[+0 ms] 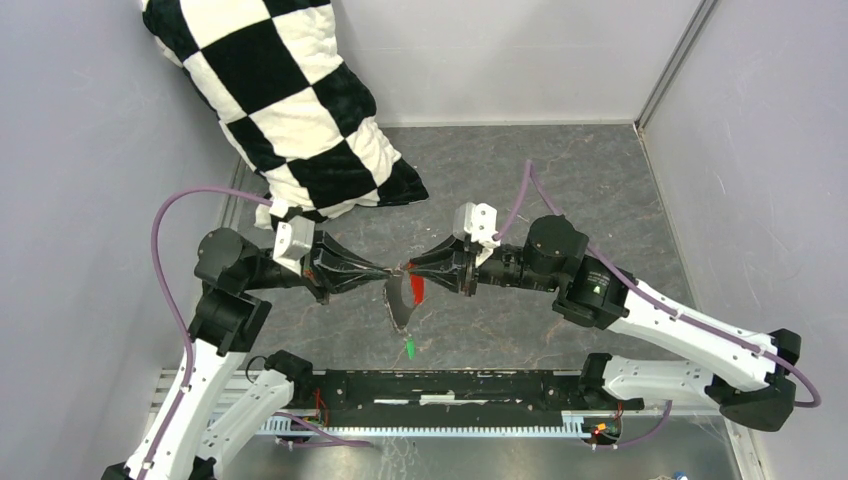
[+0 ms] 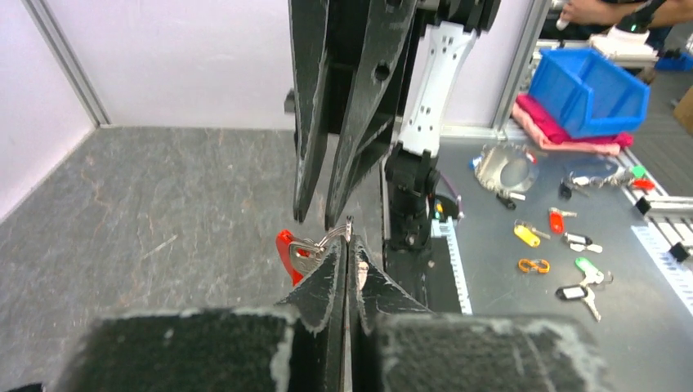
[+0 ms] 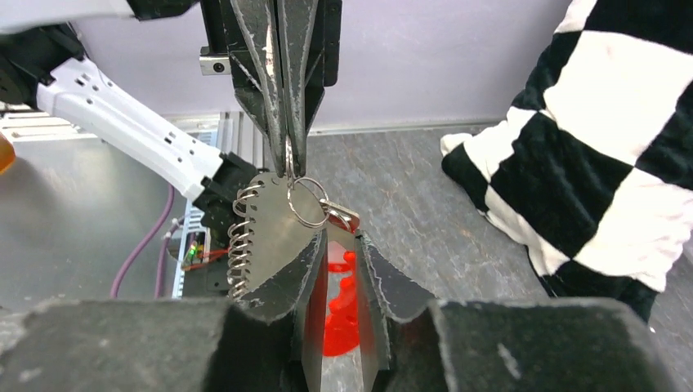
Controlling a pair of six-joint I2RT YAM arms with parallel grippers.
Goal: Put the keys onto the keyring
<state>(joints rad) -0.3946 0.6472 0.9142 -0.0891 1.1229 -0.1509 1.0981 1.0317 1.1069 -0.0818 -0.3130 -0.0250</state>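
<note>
Step in hand: judged to be threading a key onto the ring; met tip to tip at mid frame of the top view, raised off the table (image 1: pixel 560 190).
Left gripper (image 1: pixel 383 270): pressed together on the top of the keyring (image 3: pixel 309 202); held it upright at centre of the right wrist view.
Right gripper (image 1: pixel 412 268): held with a narrow gap between its fingers, tips right at the ring; could not tell whether clamped on anything.
Key (image 3: pixel 344 216): seen as a small silver piece at those tips, touching the ring on its right side; could not tell whether already threaded.
Second key: not made out.
Hanging load: dangled below the meeting point, with the red tag (image 1: pixel 416 290) uppermost, the green tag (image 1: pixel 409 347) lowest, and a flat silver plate (image 3: pixel 270 233) with a wire coil on its left edge.
Next move, judged: called for a fine slide of the key along the ring's split end, with a firm hold on the ring and no tug on the tags.
Edges: bounded by the checkered pillow (image 1: pixel 290 110) at upper left, walls at left, back and right, and the rail (image 1: pixel 450 385) at the bottom.
Open room: found mostly to the right and behind the grippers; tight toward the pillow.
</note>
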